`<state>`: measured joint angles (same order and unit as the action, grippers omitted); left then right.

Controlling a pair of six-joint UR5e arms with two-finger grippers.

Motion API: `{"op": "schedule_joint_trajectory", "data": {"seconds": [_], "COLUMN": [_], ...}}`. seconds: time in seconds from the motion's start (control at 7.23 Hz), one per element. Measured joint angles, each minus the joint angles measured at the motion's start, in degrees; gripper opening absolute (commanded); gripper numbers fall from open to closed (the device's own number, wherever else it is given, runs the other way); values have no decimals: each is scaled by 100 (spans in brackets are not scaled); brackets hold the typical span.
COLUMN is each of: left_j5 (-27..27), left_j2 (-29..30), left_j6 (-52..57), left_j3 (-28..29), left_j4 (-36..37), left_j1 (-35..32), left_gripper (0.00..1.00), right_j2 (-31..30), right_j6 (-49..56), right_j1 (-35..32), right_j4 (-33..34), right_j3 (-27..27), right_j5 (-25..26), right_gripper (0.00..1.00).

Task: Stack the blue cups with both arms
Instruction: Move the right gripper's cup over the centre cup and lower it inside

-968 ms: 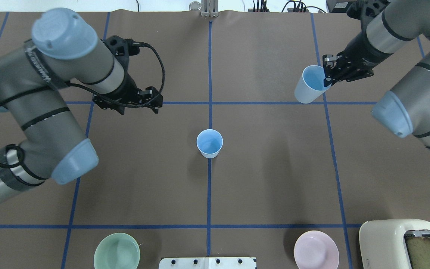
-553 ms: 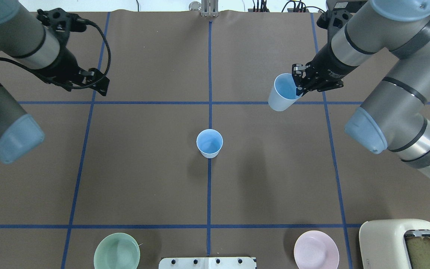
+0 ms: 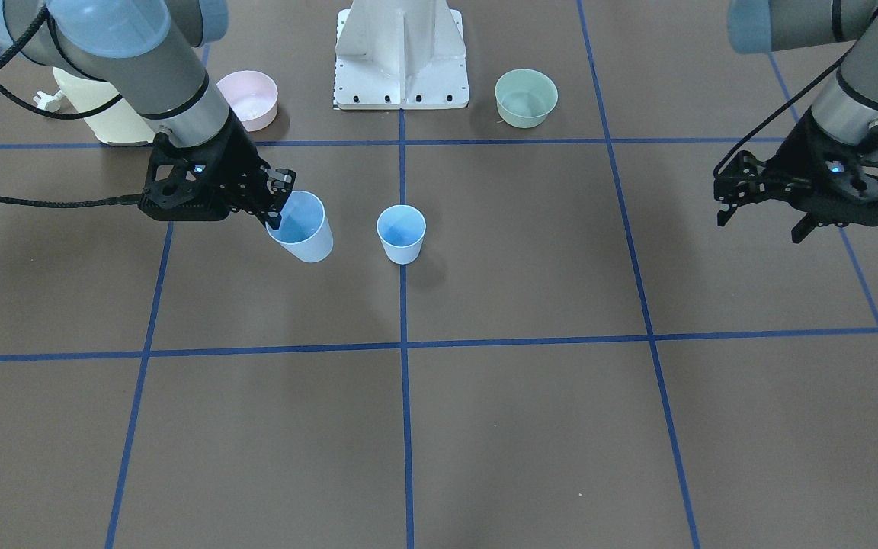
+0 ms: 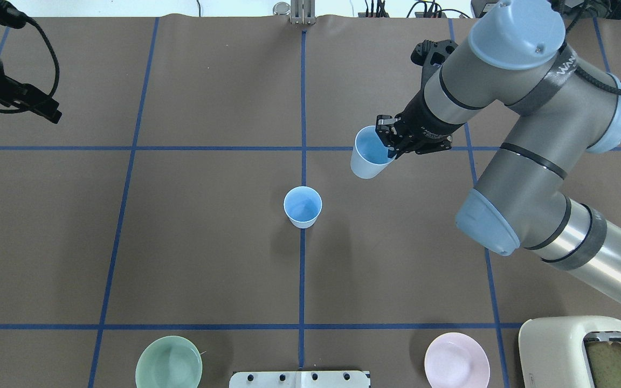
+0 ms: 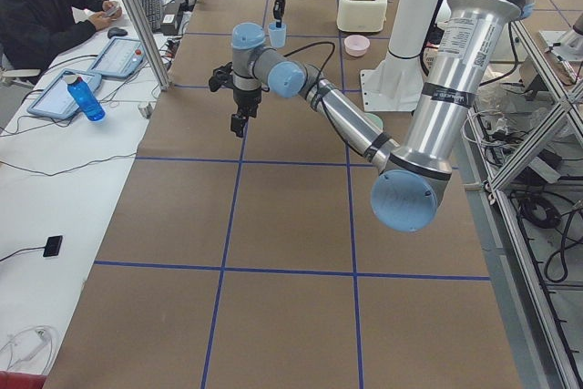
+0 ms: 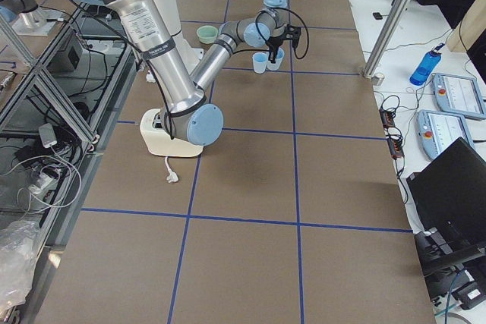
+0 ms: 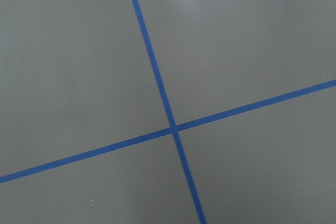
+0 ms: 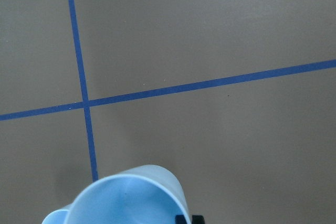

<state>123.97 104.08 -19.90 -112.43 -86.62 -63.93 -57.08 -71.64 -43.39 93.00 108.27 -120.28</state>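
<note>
One blue cup [image 4: 303,206] stands upright on the table's centre line, also seen in the front view [image 3: 401,232]. My right gripper [image 4: 388,145] is shut on the rim of the second blue cup [image 4: 367,159] and holds it tilted above the table, up and to the right of the standing cup. The front view shows the held cup [image 3: 302,229] just beside the standing one, apart from it. The right wrist view shows the held cup's rim [image 8: 126,195]. My left gripper [image 3: 761,223] is open and empty, far off at the table's left side [image 4: 46,110].
A pale green bowl [image 4: 168,362] and a pink bowl [image 4: 456,360] sit near the robot's edge, on either side of the white base pedestal [image 4: 299,379]. A cream toaster [image 4: 574,350] with a bread slice stands at the near right corner.
My right arm has carried the held cup leftwards and nearer the standing cup. My left arm has pulled away to the far left edge. The standing cup has not moved.
</note>
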Motion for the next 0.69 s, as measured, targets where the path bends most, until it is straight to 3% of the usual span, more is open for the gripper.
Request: {"op": "schedule_joint_trajectory", "data": {"seconds": [0.28,0.69], "left_j5": [6,419], "left_j2": [-587,-905], "left_j6": [220,523], "left_j3": [39,103], "left_j4": [-753,-1062], "left_j1": [-159,-589], "left_gripper": [97,97], "right_j2": [487,709], "right_j6": [-77,-394], "right_j1": [214,669], "right_j4": [629,776], "right_j3": [2,-40], "right_j5": [204,613], "right_gripper": [0,0]}}
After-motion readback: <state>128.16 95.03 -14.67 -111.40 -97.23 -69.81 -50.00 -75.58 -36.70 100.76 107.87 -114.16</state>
